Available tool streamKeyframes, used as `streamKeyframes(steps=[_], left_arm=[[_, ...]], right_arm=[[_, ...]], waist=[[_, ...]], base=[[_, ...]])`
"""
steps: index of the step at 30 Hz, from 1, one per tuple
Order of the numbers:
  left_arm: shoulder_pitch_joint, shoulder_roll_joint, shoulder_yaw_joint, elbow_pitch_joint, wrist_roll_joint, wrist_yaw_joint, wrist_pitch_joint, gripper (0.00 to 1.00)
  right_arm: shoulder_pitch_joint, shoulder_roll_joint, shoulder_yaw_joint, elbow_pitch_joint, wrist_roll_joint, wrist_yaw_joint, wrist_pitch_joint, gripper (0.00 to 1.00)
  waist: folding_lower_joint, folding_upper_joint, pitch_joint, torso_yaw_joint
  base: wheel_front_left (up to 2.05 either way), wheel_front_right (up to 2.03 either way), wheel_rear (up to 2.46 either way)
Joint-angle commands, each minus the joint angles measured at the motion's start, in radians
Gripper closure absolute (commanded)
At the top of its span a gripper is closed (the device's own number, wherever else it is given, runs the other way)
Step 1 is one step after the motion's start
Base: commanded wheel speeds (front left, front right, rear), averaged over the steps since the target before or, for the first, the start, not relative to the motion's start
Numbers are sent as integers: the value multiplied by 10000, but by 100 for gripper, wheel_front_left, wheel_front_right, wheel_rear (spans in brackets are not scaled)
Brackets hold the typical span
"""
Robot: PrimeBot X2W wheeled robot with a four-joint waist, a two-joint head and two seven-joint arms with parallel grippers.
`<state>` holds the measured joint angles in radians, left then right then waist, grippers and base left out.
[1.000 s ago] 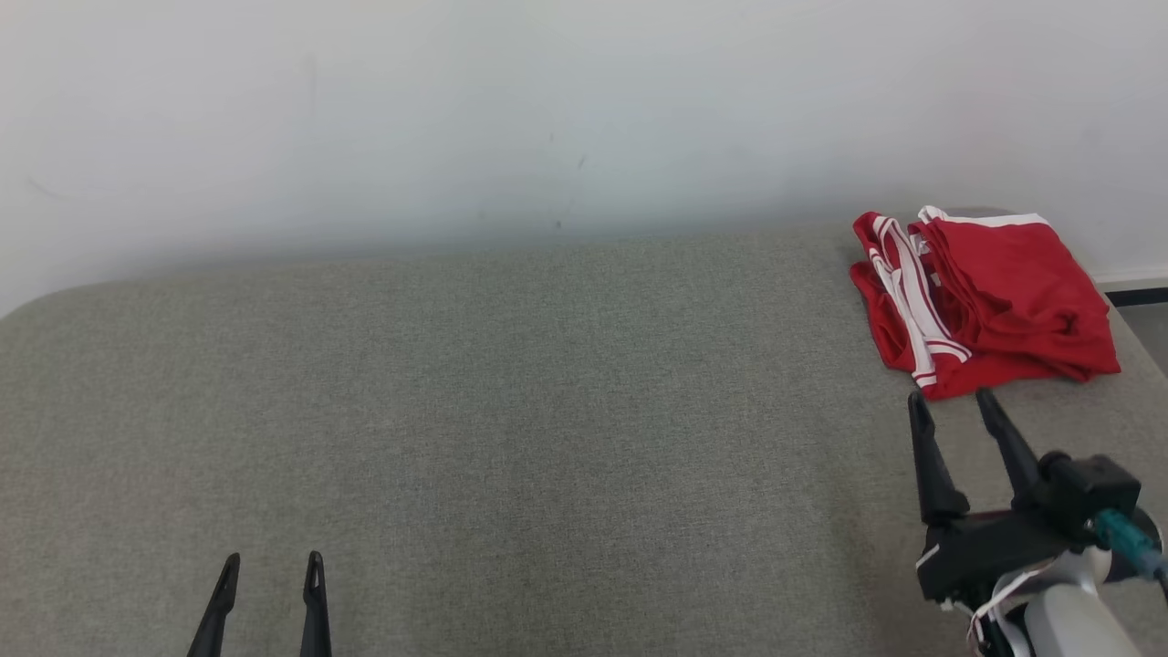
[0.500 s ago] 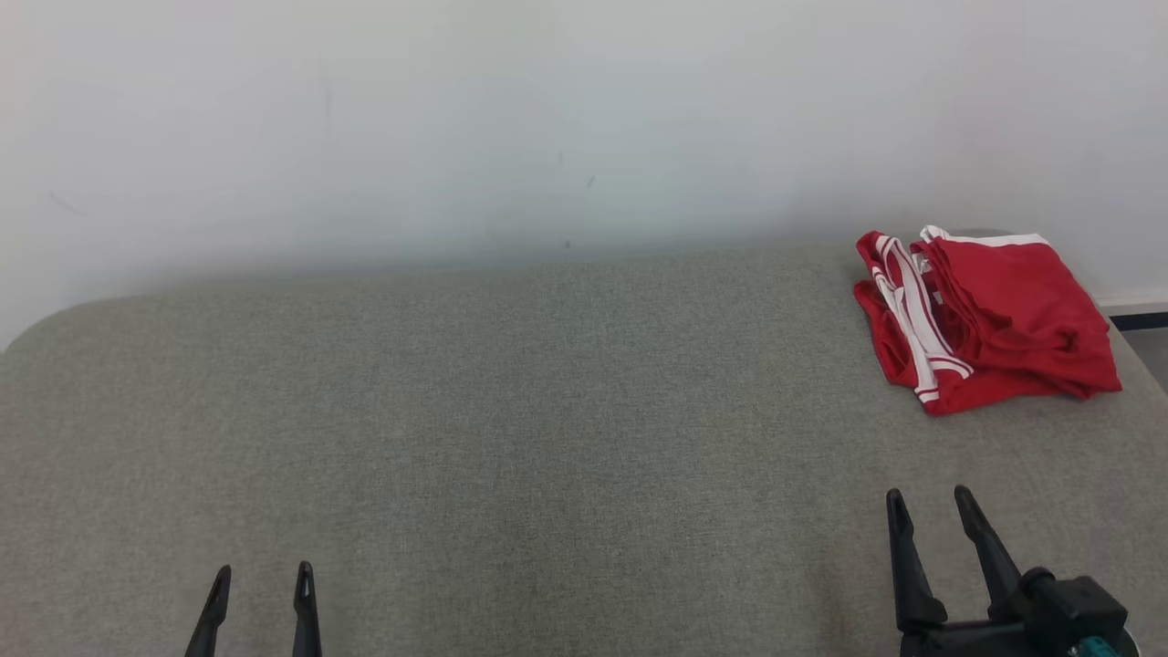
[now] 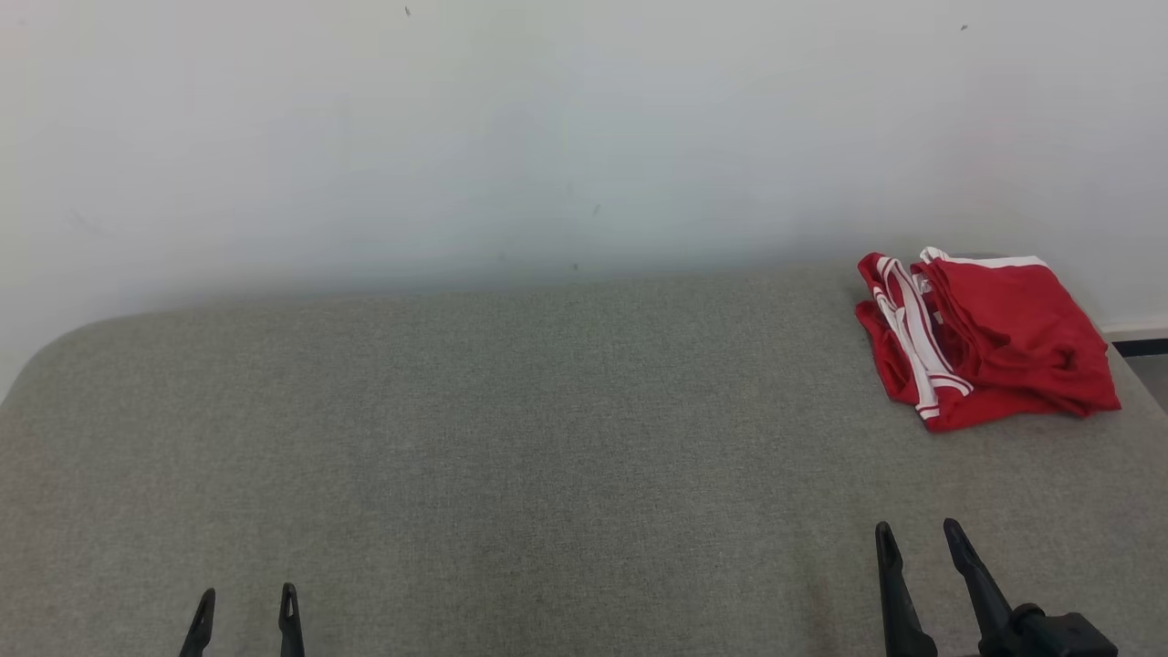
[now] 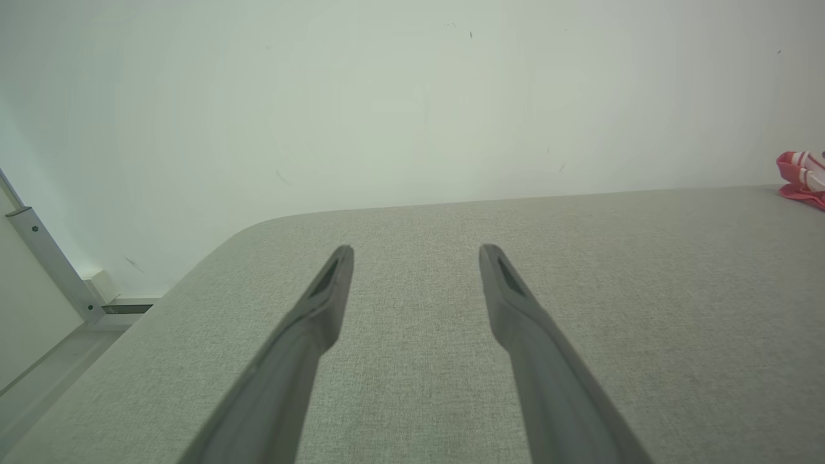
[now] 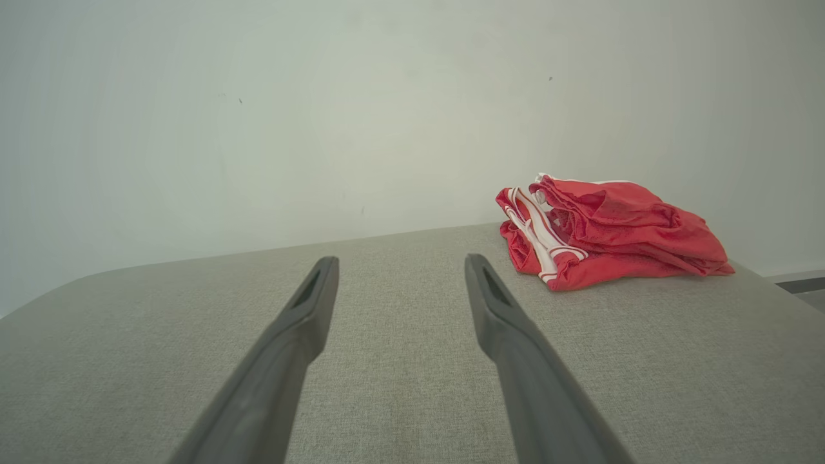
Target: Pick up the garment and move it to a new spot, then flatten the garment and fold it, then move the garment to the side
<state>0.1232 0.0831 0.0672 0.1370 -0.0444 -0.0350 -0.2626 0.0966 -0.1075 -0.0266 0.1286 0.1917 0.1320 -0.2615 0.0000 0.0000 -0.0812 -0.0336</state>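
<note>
Most garment outside left wrist view

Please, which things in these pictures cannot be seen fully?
Garment: its type and inner layers, hidden by its own folds, head and right wrist views.
Garment, left wrist view: cut off by the right edge.
Left hand and right hand, head view: wrists and arms cut off by the bottom edge.

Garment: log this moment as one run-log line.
garment: folded bundle, far right of grey surface | left gripper: open, empty | right gripper: open, empty, apart from garment
</note>
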Motion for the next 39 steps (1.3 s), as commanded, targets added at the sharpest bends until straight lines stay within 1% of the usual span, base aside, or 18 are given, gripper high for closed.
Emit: streamKeyframes(steps=[1, 9, 21, 30, 39], left_arm=[[53, 45, 22, 46, 87, 46, -29, 0], [141, 81, 69, 214, 76, 55, -29, 0], [229, 58, 64, 194, 31, 17, -29, 0], [355, 3, 9, 79, 10, 35, -29, 0], [392, 9, -21, 93, -49, -58, -29, 0]], right_arm=[[146, 79, 17, -6, -46, -25, -43, 0], [184, 49, 123, 101, -40, -25, -43, 0], [197, -42, 86, 174, 15, -25, -43, 0], [183, -86, 122, 210, 79, -25, -43, 0], [221, -111, 167, 233, 103, -26, -43, 0]], waist=[[0, 0, -52, 40], [0, 0, -166, 107], [0, 0, -187, 417], [0, 0, -152, 489], [0, 0, -108, 538]], base=[[0, 0, 0], [0, 0, 0], [0, 0, 0], [0, 0, 0], [0, 0, 0]])
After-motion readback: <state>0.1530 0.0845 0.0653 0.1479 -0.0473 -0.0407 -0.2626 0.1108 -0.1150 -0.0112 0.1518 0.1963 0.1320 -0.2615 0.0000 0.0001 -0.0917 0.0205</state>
